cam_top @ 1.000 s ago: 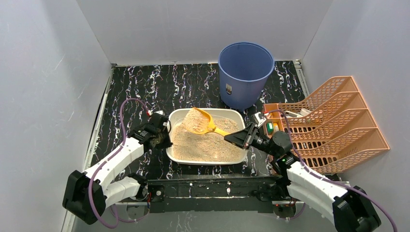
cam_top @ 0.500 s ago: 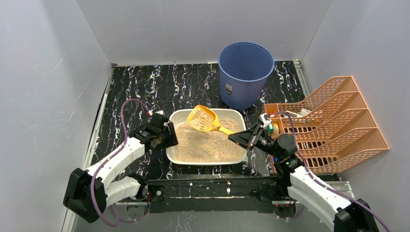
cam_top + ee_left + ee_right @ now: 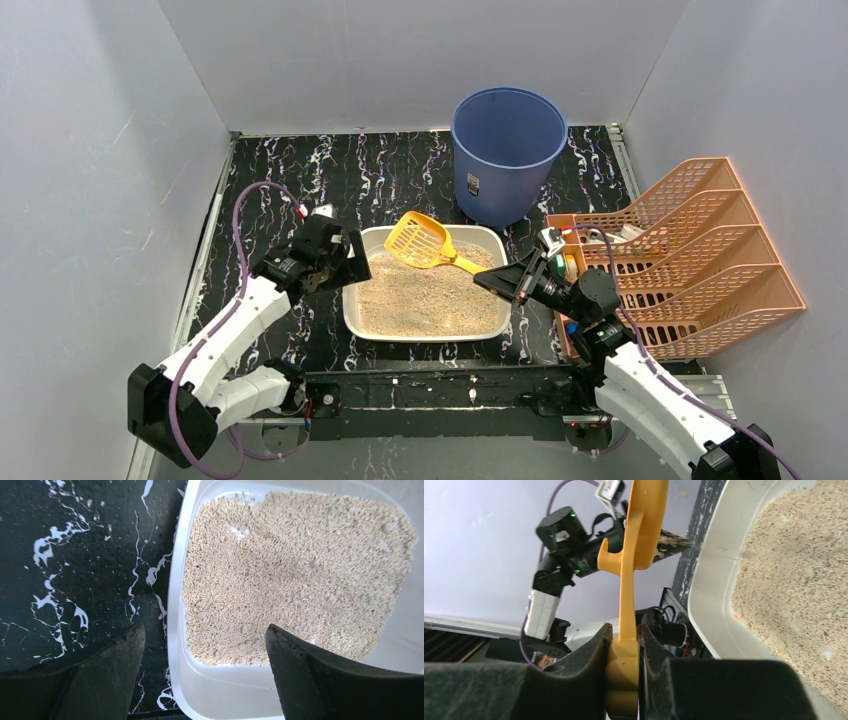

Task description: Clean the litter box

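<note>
The litter box [image 3: 430, 335] is a shallow white tray of tan litter lying between the two arms. My left gripper [image 3: 345, 265] stands open above the tray's left rim [image 3: 175, 605]. One finger [image 3: 120, 665] hangs over the black table and the other [image 3: 300, 670] over the litter, and neither touches the rim. My right gripper [image 3: 497, 278] is shut on the handle of a yellow slotted scoop [image 3: 420, 243]. The scoop's head hangs above the tray's far side. In the right wrist view the handle [image 3: 626, 605] runs up from between the fingertips [image 3: 624, 630], with the tray [image 3: 709, 580] to the right.
A tall blue bucket [image 3: 508, 150] stands behind the tray to the right. An orange lattice rack [image 3: 690, 260] fills the right side, close to my right arm. Grey walls enclose the black marbled table [image 3: 300, 180] on three sides.
My left gripper has opened, let go of the tray's left rim and moved up a little. The scoop has risen slightly, and the litter heaped in it has sifted out.
</note>
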`<state>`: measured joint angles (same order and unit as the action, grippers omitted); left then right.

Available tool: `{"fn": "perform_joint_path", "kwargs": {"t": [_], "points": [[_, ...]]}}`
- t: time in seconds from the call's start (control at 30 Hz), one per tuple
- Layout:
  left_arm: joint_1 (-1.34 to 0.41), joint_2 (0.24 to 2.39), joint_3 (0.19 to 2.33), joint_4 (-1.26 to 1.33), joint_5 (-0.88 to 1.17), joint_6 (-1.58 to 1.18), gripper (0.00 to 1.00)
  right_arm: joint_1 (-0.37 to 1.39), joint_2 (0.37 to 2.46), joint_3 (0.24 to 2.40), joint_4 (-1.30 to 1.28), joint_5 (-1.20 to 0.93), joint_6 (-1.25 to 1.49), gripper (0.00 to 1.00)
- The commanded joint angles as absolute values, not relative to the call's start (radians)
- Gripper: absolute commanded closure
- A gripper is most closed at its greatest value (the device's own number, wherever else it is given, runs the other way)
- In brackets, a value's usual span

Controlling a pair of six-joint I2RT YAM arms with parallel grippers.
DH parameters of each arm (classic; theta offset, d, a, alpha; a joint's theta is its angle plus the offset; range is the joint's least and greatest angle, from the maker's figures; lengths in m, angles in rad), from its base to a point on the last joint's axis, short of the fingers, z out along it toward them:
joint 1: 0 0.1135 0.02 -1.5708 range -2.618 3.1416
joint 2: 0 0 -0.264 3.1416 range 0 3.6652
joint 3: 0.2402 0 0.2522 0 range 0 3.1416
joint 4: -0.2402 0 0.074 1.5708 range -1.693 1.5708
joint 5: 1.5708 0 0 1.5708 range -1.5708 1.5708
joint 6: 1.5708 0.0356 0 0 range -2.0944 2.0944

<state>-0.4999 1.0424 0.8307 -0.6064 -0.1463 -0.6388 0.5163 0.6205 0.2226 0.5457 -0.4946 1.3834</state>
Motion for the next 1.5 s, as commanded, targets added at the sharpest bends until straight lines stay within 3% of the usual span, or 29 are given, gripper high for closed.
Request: {"fn": "perform_joint_path", "kwargs": {"t": [0.0, 0.1, 0.17, 0.27, 0.7, 1.17, 1.47], "points": [[-0.5, 1.01, 0.913, -0.714, -0.211, -0.599, 0.1, 0.511, 0.605, 0.331, 0.417, -0.488, 1.297, 0.99], [-0.5, 1.006, 0.968, -0.751, -0.237, -0.586, 0.02, 0.511, 0.596, 0.331, 0.512, -0.494, 1.33, 0.99], [-0.5, 1.005, 0.996, -0.77, -0.248, -0.576, 0.02, 0.511, 0.587, 0.386, 0.373, -0.467, 1.267, 0.99], [-0.5, 1.004, 1.037, -0.801, -0.265, -0.564, 0.02, 0.512, 0.588, 0.38, 0.434, -0.488, 1.299, 0.99], [-0.5, 0.979, 1.128, -0.864, -0.322, -0.505, 0.02, 0.512, 0.564, 0.563, 0.229, -0.369, 1.192, 0.99], [-0.5, 0.955, 1.113, -0.864, -0.322, -0.488, 0.02, 0.512, 0.579, 0.784, 0.105, 0.047, 1.125, 0.99], [-0.5, 0.923, 1.107, -0.874, -0.33, -0.47, 0.02, 0.512, 0.713, 0.984, 0.002, 0.332, 0.852, 0.99]]}}
